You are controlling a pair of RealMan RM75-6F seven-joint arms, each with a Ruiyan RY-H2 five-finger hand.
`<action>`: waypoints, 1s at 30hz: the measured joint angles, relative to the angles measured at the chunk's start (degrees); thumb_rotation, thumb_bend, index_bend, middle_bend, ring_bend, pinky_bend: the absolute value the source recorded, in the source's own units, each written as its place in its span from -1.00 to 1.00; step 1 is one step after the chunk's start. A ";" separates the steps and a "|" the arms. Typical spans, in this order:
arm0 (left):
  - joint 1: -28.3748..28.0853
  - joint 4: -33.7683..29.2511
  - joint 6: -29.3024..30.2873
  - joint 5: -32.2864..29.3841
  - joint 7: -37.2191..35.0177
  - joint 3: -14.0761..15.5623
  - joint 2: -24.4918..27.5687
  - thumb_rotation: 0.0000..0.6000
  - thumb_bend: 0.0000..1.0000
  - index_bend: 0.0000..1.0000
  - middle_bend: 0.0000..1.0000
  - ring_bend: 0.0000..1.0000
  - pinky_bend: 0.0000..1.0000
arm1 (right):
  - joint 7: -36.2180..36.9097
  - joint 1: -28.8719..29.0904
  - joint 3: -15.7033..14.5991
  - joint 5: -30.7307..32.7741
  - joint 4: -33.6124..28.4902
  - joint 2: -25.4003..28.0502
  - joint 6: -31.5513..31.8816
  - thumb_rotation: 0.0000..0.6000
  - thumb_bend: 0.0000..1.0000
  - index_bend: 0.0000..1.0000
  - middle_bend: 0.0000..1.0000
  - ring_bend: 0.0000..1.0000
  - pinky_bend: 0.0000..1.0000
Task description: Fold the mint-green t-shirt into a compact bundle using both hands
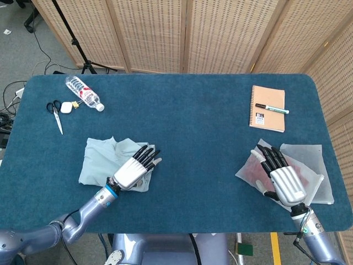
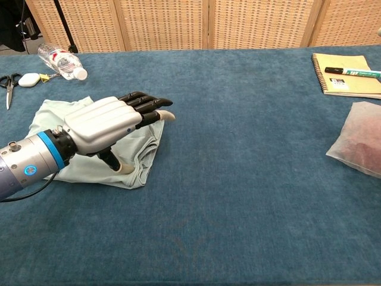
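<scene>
Here the left hand (image 2: 101,122) is hovering flat, fingers (image 2: 146,101) extended together, gripping nothing, over the t-shirt's (image 2: 50,113) right edge; pressing carelessly may be unravelling the loose fold.

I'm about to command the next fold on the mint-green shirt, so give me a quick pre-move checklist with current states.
1. Left hand over the t-shirt: ok, at its right edge.
2. Left hand gripping cloth: not ok, fingers extended, holding nothing.
3. Right hand at the shirt: not ok, it is far off, over the plastic bag.
4. Shirt compact: not ok, rumpled and loose.
5. Scissors and bottle away from the shirt: ok.
</scene>
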 measured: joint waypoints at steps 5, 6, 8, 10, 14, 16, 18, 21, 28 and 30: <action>0.15 -0.41 0.87 0.24 -2.16 0.04 0.33 1.00 -0.87 -1.00 -1.00 -1.00 -1.00 | -0.04 0.00 0.00 0.05 0.03 -0.02 -0.07 1.00 -0.12 -1.00 -1.00 -1.00 -1.00; 0.21 -0.61 1.26 0.35 -2.41 0.04 0.56 1.00 -0.93 -1.00 -1.00 -1.00 -1.00 | -0.05 0.00 0.00 0.05 0.03 -0.02 -0.07 1.00 -0.12 -1.00 -1.00 -1.00 -1.00; 0.41 -1.10 2.16 0.52 -2.59 -0.04 1.14 1.00 -1.00 -1.00 -1.00 -1.00 -1.00 | -0.12 0.00 -0.02 -0.01 0.00 -0.04 -0.08 1.00 -0.12 -1.00 -1.00 -1.00 -1.00; 0.66 -1.63 2.63 0.38 -2.38 -0.29 1.61 1.00 -1.00 -1.00 -1.00 -1.00 -1.00 | -0.27 0.00 -0.05 -0.07 -0.02 -0.08 -0.08 1.00 -0.12 -1.00 -1.00 -1.00 -1.00; 1.17 -2.99 2.63 -0.84 -1.52 -0.99 2.25 1.00 -1.00 -1.00 -1.00 -1.00 -1.00 | -0.53 -0.02 -0.16 -0.20 -0.10 -0.15 -0.11 1.00 -0.12 -1.00 -1.00 -1.00 -1.00; 1.45 -3.85 2.57 -1.58 -0.94 -1.45 2.56 1.00 -1.00 -1.00 -1.00 -1.00 -1.00 | -0.58 -0.04 -0.17 -0.21 -0.15 -0.16 -0.09 1.00 -0.12 -1.00 -1.00 -1.00 -1.00; 1.71 -4.39 2.77 -1.89 -0.99 -1.76 2.84 1.00 -1.00 -1.00 -1.00 -1.00 -1.00 | -0.59 -0.05 -0.15 -0.15 -0.12 -0.17 -0.11 1.00 -0.12 -1.00 -1.00 -1.00 -1.00; 2.10 -5.25 3.41 -2.31 -2.37 -2.17 3.35 1.00 -1.00 -1.00 -1.00 -1.00 -1.00 | -0.51 0.01 -0.15 -0.12 -0.06 -0.18 -0.25 1.00 -0.12 -1.00 -1.00 -1.00 -1.00; 3.10 -7.47 5.32 -2.91 -5.50 -3.03 5.47 1.00 -1.00 -1.00 -1.00 -1.00 -1.00 | -0.53 0.04 -0.20 -0.21 -0.06 -0.23 -0.30 1.00 -0.12 -1.00 -1.00 -1.00 -1.00; 3.67 -8.36 5.81 -3.45 -7.78 -3.25 6.18 1.00 -1.00 -1.00 -1.00 -1.00 -1.00 | -0.61 0.03 -0.22 -0.29 -0.18 -0.24 -0.26 1.00 -0.12 -1.00 -1.00 -1.00 -1.00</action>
